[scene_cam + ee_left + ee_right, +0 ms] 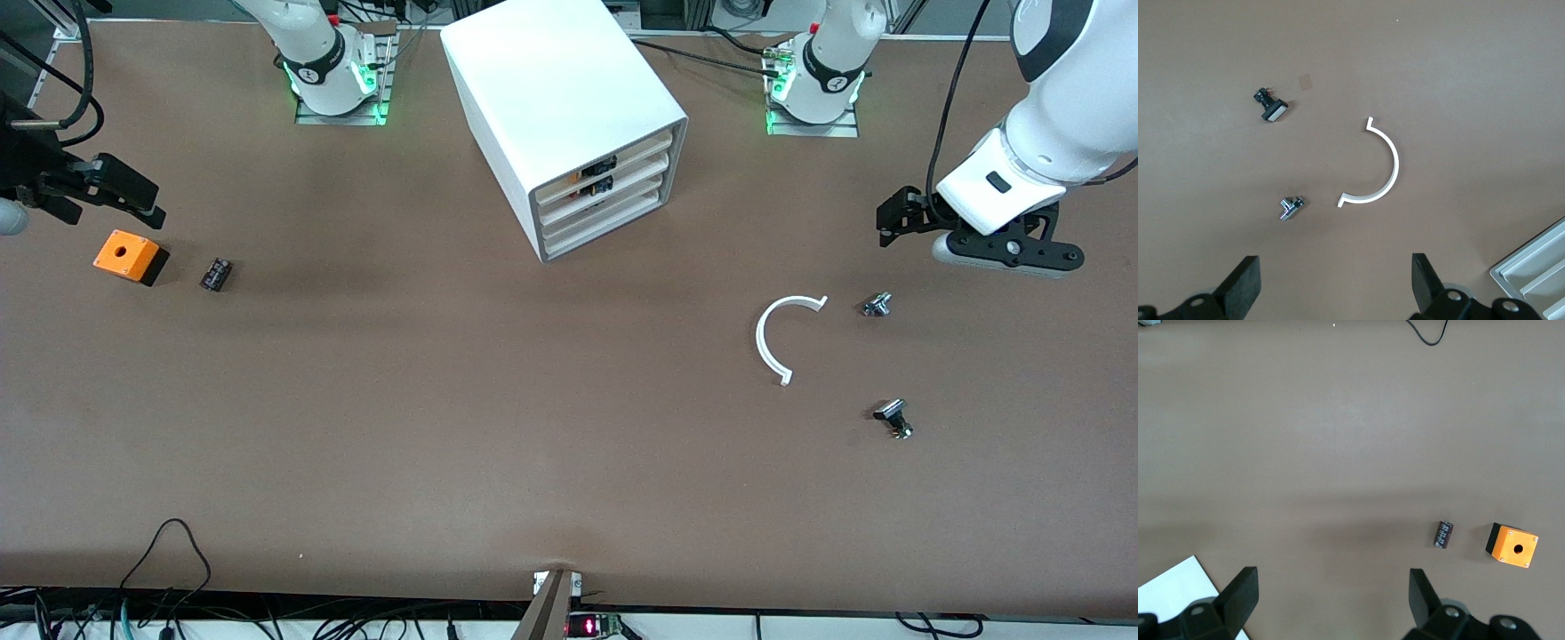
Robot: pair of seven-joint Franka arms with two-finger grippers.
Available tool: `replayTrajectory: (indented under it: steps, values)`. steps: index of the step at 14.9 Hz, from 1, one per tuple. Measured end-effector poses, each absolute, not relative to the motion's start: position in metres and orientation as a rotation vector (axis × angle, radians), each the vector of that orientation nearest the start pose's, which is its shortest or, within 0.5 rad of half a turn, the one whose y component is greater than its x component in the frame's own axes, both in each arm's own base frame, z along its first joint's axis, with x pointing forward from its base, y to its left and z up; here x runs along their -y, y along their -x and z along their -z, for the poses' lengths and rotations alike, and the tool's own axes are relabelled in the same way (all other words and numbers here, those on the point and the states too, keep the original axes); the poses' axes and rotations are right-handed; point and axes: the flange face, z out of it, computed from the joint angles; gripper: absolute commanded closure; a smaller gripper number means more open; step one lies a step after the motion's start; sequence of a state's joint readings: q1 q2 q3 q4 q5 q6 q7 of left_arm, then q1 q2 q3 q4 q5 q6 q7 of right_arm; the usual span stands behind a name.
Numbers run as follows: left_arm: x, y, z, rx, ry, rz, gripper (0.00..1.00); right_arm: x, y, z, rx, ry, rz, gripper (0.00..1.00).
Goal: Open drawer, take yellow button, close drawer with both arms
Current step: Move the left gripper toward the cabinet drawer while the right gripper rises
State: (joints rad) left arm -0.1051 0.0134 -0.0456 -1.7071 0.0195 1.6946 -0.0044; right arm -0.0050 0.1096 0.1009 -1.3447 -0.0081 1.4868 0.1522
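**Front view: both grippers spread over a brown table, cabinet shut**

Front view: a matte brown tabletop [444,427] fills the scene, with cables and a lit red device along its near edge and the two arm bases glowing green at the top; the white cabinet [569,116] stands between the bases, its four tray drawers all pushed in; the drawer [613,156], the uppermost, shows something small and dark with a touch of orange at its front, too small to tell whether it is the button; the right gripper [116,191] hangs empty at the right arm's end of the table, over the surface just above the orange box [129,255], with a small black component [215,273] beside that box toward the cabinet; the left gripper [898,222] hangs empty at the left arm's end, over bare table near a white curved strip [772,338], a small silver part [877,305] and a black-capped part [893,416].

Left wrist view: the left gripper's black fingers [1245,283] stand wide apart with nothing between them; under them lie the curved strip, the silver part and the black-capped part, all apart from one another on the brown surface; a corner of the cabinet's drawer fronts shows at the edge.

Right wrist view: the right gripper's fingers [1241,590] are likewise spread and empty; the orange box and the black component lie well off to one side of them; a white cabinet corner and a black cable loop sit at the frame edges.
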Motion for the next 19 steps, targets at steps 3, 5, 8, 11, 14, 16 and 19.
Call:
replayTrajectory:
  steps: [3, 5, 8, 11, 14, 16, 19]
  values:
    - [0.083, -0.558, -0.563, -0.232, 3.112, -0.04, 0.01, -0.053, -0.577, -0.662, -0.088, 3.107, 0.05, 0.0]
    - [0.083, -0.557, -0.563, -0.232, 3.112, -0.045, 0.01, -0.054, -0.577, -0.663, -0.088, 3.097, 0.053, 0.0]
    - [0.083, -0.557, -0.562, -0.233, 3.111, -0.047, 0.01, -0.054, -0.577, -0.664, -0.088, 3.095, 0.053, 0.0]
    - [0.084, -0.556, -0.562, -0.237, 3.11, -0.063, 0.01, -0.054, -0.579, -0.647, -0.079, 3.1, -0.009, 0.0]
    - [0.087, -0.551, -0.558, -0.245, 3.106, -0.13, 0.01, -0.055, -0.591, -0.609, -0.074, 3.102, -0.118, 0.0]
    - [0.095, -0.543, -0.551, -0.256, 3.132, -0.236, 0.01, -0.058, -0.599, -0.586, -0.09, 3.101, -0.16, 0.0]
    - [0.117, -0.537, -0.533, -0.271, 3.253, -0.411, 0.01, -0.069, -0.607, -0.554, -0.146, 3.1, -0.221, 0.0]
